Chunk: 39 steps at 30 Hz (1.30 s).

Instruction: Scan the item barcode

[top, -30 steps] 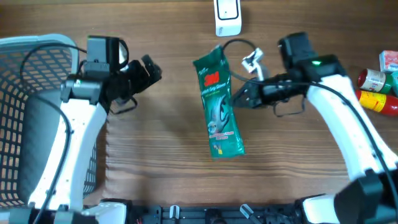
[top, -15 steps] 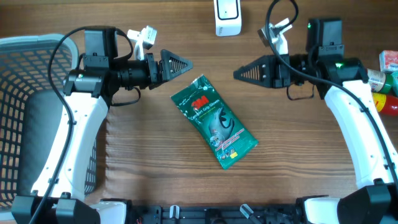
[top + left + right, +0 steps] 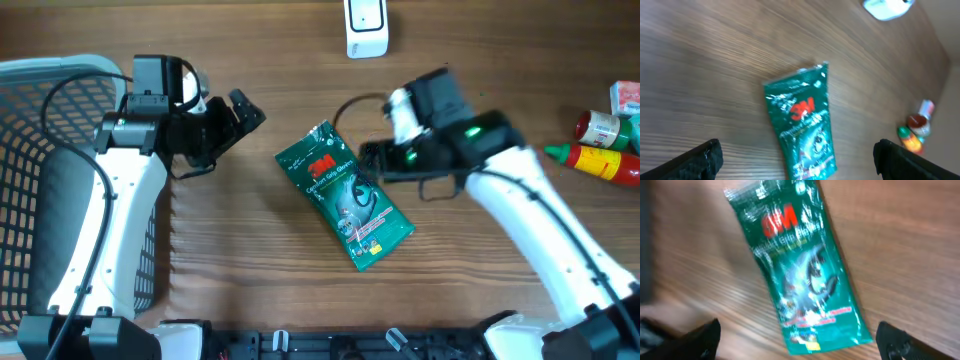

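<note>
The green packet (image 3: 345, 195) lies flat on the wooden table (image 3: 250, 260), just below the centre of the overhead frame. It sits on a slant, its white-and-red logo end toward the upper left and its other end toward the lower right. The right gripper (image 3: 368, 160) hangs just beside the packet's upper right edge; it is well above the packet, not touching it. Its fingers (image 3: 702, 339) stand wide apart at the bottom corners of the wrist view, holding nothing. The left gripper (image 3: 243, 112) is up and left of the packet, apart from it, jaws also spread and empty. A white scanner (image 3: 366, 28) stands at the top centre, a grey basket (image 3: 60, 110) fills the left edge, and a red-and-yellow bottle (image 3: 595, 160) lies at the far right.
</note>
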Tool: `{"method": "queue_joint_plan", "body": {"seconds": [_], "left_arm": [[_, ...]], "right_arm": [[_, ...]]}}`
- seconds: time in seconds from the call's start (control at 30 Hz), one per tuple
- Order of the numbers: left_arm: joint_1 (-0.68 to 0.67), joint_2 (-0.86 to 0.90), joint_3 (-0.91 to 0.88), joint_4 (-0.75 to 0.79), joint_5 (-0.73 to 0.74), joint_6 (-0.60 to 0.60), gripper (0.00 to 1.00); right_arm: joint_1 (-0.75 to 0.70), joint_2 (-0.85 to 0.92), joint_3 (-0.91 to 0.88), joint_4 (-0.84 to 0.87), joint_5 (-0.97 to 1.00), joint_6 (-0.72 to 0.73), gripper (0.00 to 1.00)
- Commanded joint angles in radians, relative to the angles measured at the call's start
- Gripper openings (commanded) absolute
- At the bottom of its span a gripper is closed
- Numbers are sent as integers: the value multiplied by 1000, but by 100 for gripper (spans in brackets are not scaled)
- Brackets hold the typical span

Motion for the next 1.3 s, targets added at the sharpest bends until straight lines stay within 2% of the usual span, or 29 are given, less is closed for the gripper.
{"method": "queue_joint_plan", "body": {"seconds": [0.0,0.13,0.2,0.4,0.47,0.5,0.57,0.6,0.7,0.73,0.83,0.87,0.93,1.03,1.1,1.23,1.27], "left_arm": [[18,3,-1,-2,-181,-139,100],[36,3,-1,22,-202,-162,100],[36,5,-1,21,-202,-162,100],[35,64,-1,21,-202,-162,100],[35,87,-1,19,-201,-162,100],[35,89,-1,13,-202,-162,100],[35,89,-1,5,-202,-161,100],[35,89,-1,4,-202,-161,100],[35,89,-1,-1,-201,-161,100],[35,89,-1,-8,-201,-161,100],[35,89,-1,-15,-201,-161,100],[35,89,-1,-14,-201,-161,100],[35,89,-1,-15,-200,-161,100],[35,89,-1,-11,-127,-140,100],[34,89,-1,-15,19,-61,100],[34,88,-1,-18,122,-56,100],[34,88,-1,-18,185,-56,100]], "right_arm": [[150,6,-154,118,228,-18,100],[290,65,-254,245,252,-15,100],[347,110,-254,261,304,-16,100],[449,310,-254,267,304,1,99],[443,373,-254,246,270,4,75],[433,399,-254,228,199,5,51],[403,437,-254,197,104,27,18],[386,447,-254,182,108,58,4],[307,435,-241,166,74,80,4],[267,404,-213,157,-25,67,4],[160,241,-141,155,-513,-161,5],[121,173,-132,153,-614,-213,5],[52,51,-132,124,-676,-273,4],[24,-53,-132,38,-665,-422,4],[24,-84,-132,34,-568,-405,5],[24,-71,-132,21,-339,-354,5],[24,-59,-132,8,-234,-323,4]]}}
